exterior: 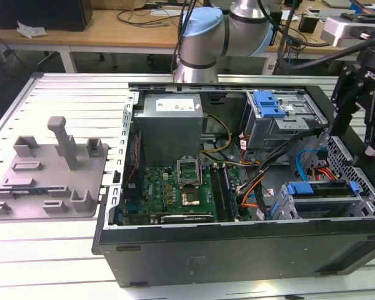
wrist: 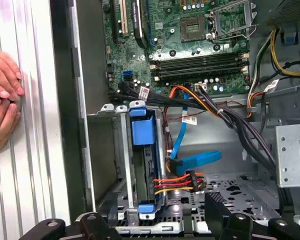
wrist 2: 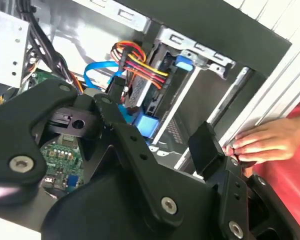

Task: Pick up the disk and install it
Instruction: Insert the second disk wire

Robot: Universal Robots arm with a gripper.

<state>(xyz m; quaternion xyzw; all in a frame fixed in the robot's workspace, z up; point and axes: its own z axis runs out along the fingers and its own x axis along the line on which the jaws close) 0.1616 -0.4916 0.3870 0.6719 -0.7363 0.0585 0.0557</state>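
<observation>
Gripper poised with fingers spread and empty above the disk, apparently already seated in its drive cage, near a person's hand, risking a snag on the power cable.

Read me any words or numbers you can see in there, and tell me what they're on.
White sticker on the grey box: too small to read.
Cable tags: blurred, unreadable.
Motherboard markings: too small to read.
Only "ROBOTIQ" on the gripper is legible.
</observation>
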